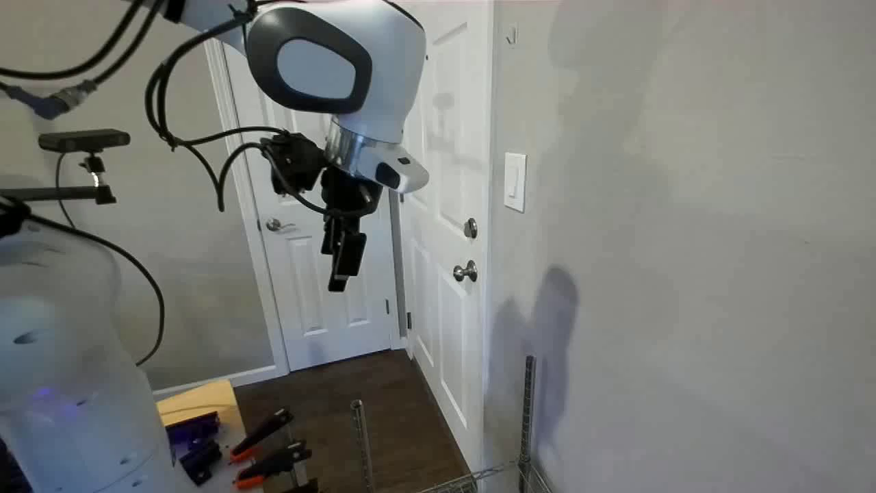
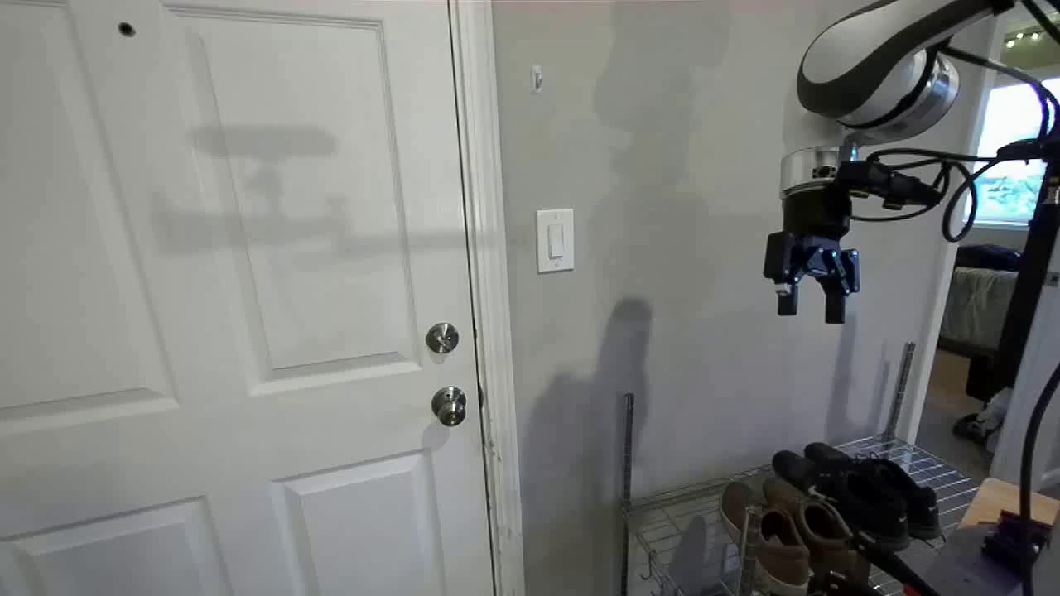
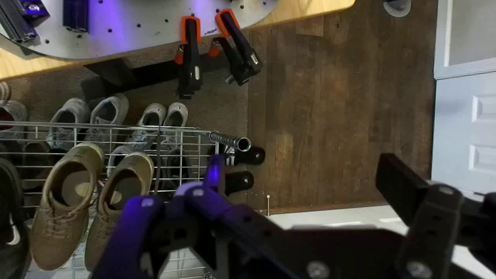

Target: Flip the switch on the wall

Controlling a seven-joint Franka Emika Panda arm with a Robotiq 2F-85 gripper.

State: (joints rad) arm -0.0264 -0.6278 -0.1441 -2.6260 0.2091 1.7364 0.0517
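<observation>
The switch is a small white upright plate with a rocker at its centre, beside the door frame; it also shows in an exterior view. It is fixed to the light-gray wall, which also shows in an exterior view. My gripper points down, away from the wall and lower than the switch. In an exterior view the gripper hangs well to the right of the switch. In the wrist view the gripper has its fingers wide apart with nothing between them. The switch is out of the wrist view.
A white panelled door with a round knob and a lock stands beside the switch. A small hook is above it. A wire rack with upright posts and shoes stands below. Clamps stick out from the robot's table.
</observation>
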